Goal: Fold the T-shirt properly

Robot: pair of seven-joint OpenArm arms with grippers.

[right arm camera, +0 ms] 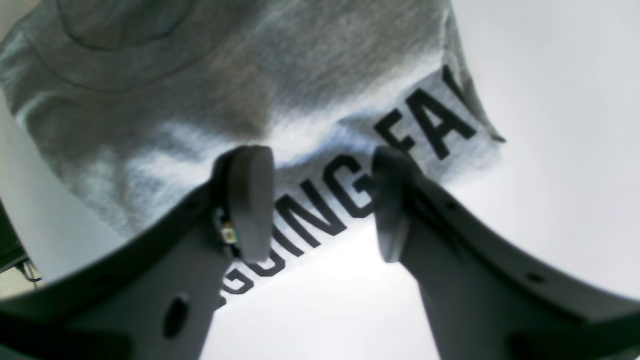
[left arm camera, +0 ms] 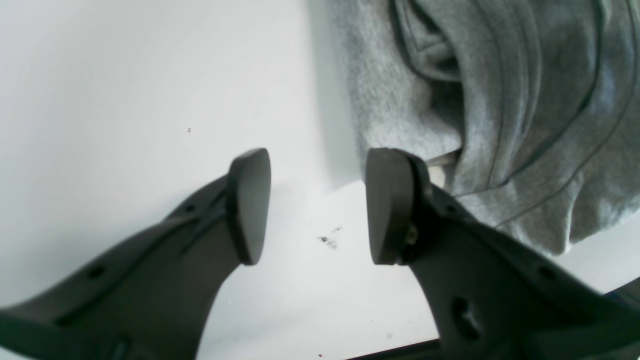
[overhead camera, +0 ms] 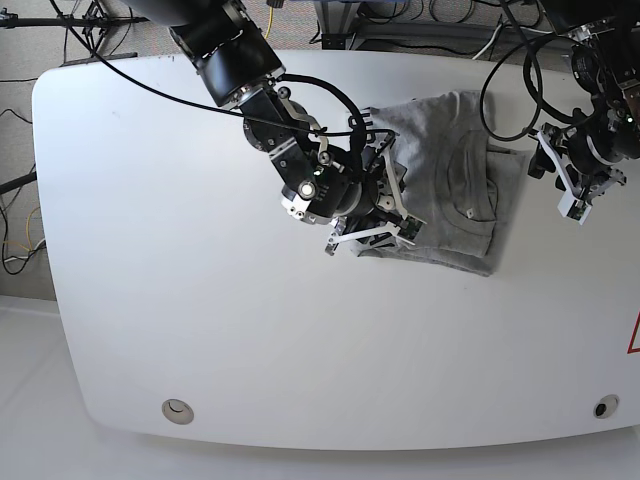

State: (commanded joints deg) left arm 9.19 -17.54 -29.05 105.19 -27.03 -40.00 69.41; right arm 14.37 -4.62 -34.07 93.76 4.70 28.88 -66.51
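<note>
Clearly both pincers gape, released: right pincer (right arm camera: 320,205) at the T-shirt (overhead camera: 455,185) hem; left pincer (left arm camera: 316,207) over bare table (overhead camera: 200,300).

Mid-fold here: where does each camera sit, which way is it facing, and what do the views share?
Left wrist: behind the open left gripper, facing the white table and the bunched T-shirt edge.
Right wrist: behind the open right gripper, facing the T-shirt's lettered side.
Base: overhead, looking down on the table, the T-shirt, right gripper and left gripper.
Shared: the T-shirt and the table appear in all three.
</note>
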